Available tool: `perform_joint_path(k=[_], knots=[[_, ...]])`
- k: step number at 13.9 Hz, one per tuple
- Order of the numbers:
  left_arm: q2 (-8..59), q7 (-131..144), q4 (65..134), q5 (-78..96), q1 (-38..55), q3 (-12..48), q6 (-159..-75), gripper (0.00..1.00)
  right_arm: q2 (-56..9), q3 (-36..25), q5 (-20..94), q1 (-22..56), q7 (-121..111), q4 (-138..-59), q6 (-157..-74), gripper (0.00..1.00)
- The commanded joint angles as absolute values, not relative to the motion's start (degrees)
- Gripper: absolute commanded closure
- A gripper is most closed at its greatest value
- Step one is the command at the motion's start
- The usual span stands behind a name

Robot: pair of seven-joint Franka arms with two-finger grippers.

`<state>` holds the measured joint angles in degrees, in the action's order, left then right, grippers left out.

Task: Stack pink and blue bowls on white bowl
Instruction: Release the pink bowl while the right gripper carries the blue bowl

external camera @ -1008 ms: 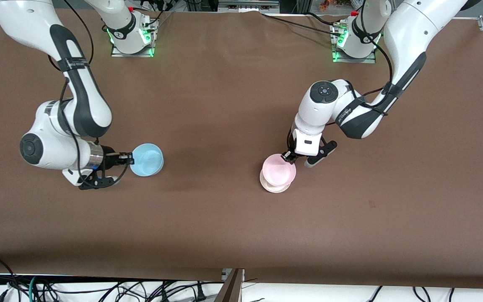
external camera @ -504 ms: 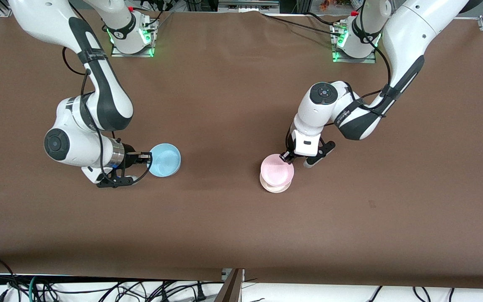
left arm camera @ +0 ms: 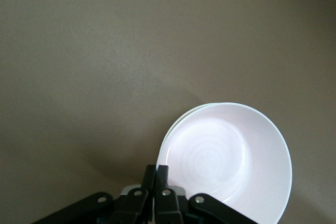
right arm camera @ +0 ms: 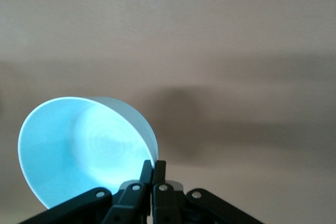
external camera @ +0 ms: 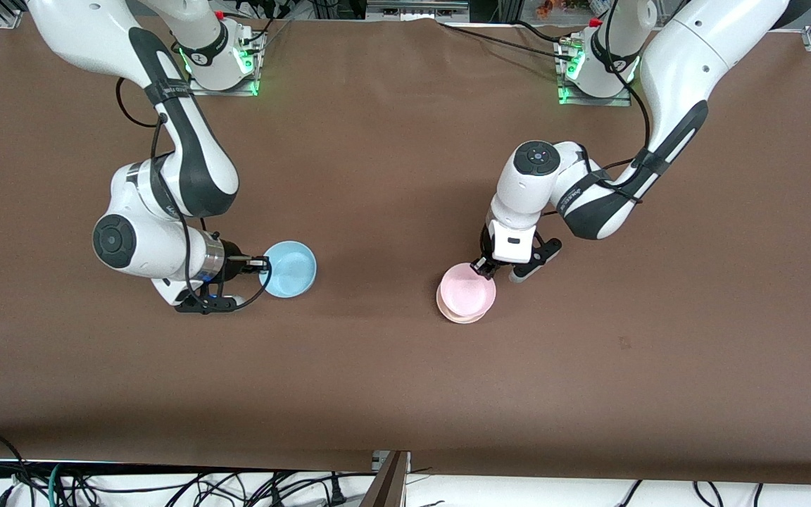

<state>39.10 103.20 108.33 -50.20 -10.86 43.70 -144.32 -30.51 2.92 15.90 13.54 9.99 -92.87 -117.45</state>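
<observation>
My left gripper (external camera: 479, 266) is shut on the rim of the pink bowl (external camera: 467, 293). The pink bowl sits low in the white bowl (external camera: 456, 317), of which only a thin rim shows. In the left wrist view the pink bowl (left arm camera: 226, 161) looks pale, the white bowl's rim (left arm camera: 166, 139) peeks out beside it, and the left gripper (left arm camera: 156, 171) pinches the pink rim. My right gripper (external camera: 265, 266) is shut on the rim of the blue bowl (external camera: 291, 278) and holds it above the table toward the right arm's end. The right wrist view shows the blue bowl (right arm camera: 79, 150) tilted in the right gripper (right arm camera: 153, 169).
The brown table (external camera: 391, 380) bears nothing else. Bare table lies between the blue bowl and the stacked bowls. Cables hang below the table's near edge (external camera: 166, 486).
My right arm has carried the blue bowl toward the left arm's end, closer to the stacked bowls. My left gripper has lowered the pink bowl deeper into the white bowl.
</observation>
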Motion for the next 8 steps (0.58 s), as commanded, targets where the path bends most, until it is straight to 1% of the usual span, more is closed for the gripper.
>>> perform_joint_path(k=[1, 6, 7, 8], knots=[[39.81, 105.12, 107.14, -52.29, -10.11, 43.24, -144.84, 1.00, -32.25, 2.72, 17.75, 15.81, 14.49, -89.57, -116.81, 1.00], [40.34, 105.47, 107.05, -52.30, -10.02, 43.24, -144.76, 1.00, -33.05, 2.72, 17.75, 16.96, 17.40, -88.07, -116.89, 1.00], [40.34, 105.47, 106.70, -52.21, -10.02, 43.24, -144.76, 0.94, -33.05, 2.72, 17.84, 17.05, 17.40, -88.07, -116.89, 1.00], [40.34, 105.56, 106.09, -51.77, -9.93, 43.24, -144.76, 0.78, -33.05, 2.72, 17.93, 17.31, 17.49, -88.07, -116.89, 1.00]])
